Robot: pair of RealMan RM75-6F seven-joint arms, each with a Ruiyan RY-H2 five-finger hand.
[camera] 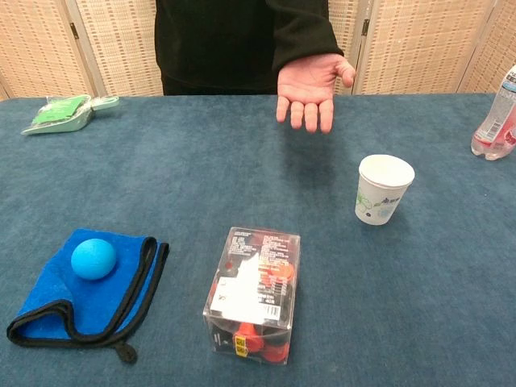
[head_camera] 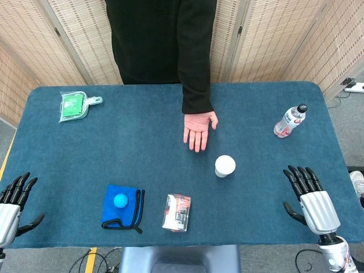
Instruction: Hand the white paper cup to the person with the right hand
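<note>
The white paper cup [head_camera: 224, 166] stands upright on the blue table, right of centre; the chest view shows the cup [camera: 382, 189] with a printed pattern on its side. The person's open palm [head_camera: 199, 129] is held out above the table just beyond it, and the palm [camera: 310, 85] faces up in the chest view. My right hand [head_camera: 310, 197] hovers near the front right edge, fingers apart, holding nothing, well to the right of the cup. My left hand [head_camera: 14, 203] hovers at the front left corner, fingers spread and empty. Neither hand shows in the chest view.
A clear plastic box [head_camera: 177, 212] with red contents lies at front centre. A blue ball [head_camera: 120, 200] sits on a folded blue cloth [head_camera: 127, 211] to its left. A water bottle [head_camera: 290, 120] stands at the back right, a green pouch [head_camera: 73, 106] lies at the back left.
</note>
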